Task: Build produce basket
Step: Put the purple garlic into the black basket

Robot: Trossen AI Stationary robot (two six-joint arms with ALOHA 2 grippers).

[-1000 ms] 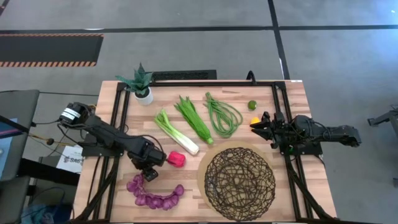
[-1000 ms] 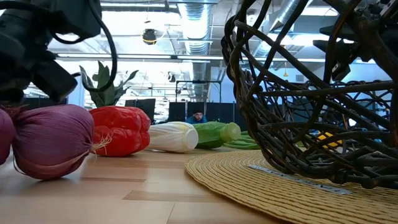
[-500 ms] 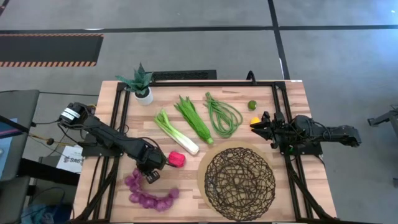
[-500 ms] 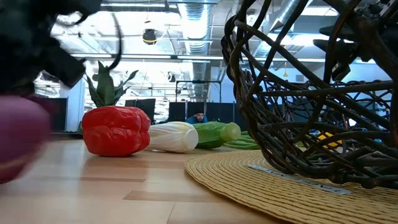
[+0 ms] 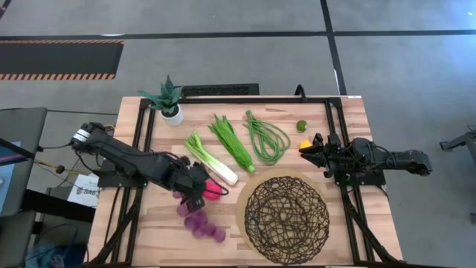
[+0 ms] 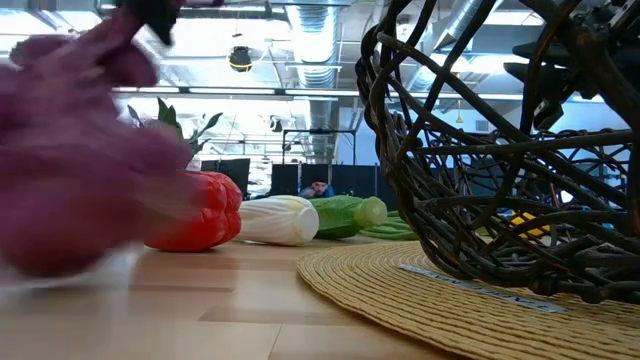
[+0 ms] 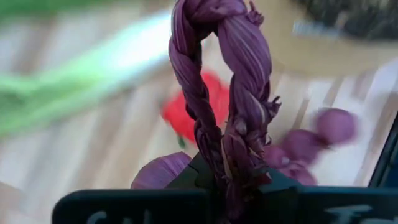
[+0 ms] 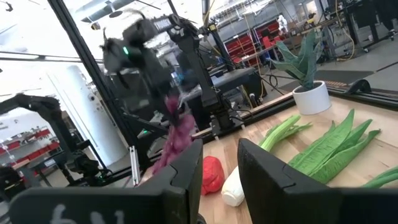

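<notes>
My left gripper [image 5: 195,197] is shut on the purple onion bunch [image 5: 202,225], just left of the red pepper [image 5: 215,191]. The dark wire basket [image 5: 286,219] stands on a round straw mat at the near right. Leek [image 5: 210,158], green leafy stalk [image 5: 233,143], looped beans [image 5: 266,138] and lime [image 5: 302,126] lie on the table behind it. My right gripper [image 5: 309,147] is raised at the right edge and part open [image 8: 221,168], with nothing showing between its fingers. The yellow lemon [image 5: 304,146] lies on the table, well below its tips. My left gripper pinches the bunch's twisted purple stalk [image 7: 239,155] between its two fingers. The stalk's looped top sticks out past the fingertips. The fingers come from the table's left, slanting down. The round purple pieces [image 5: 208,229] trail below and nearer than the gripper, blurred; whether the lowest touches the table I cannot tell.
A small spiky plant in a white pot [image 5: 169,100] stands at the far left corner. Black rails run along both sides of the wooden tabletop [image 5: 223,249]. Bare wood lies near left, where the bunch lay.
My left gripper has shut on the bunch's stalk, then gone up and toward the table's right, toward the basket. The bunch, which lay spread along the near left of the table, has been drawn up and along after the gripper and is swinging.
</notes>
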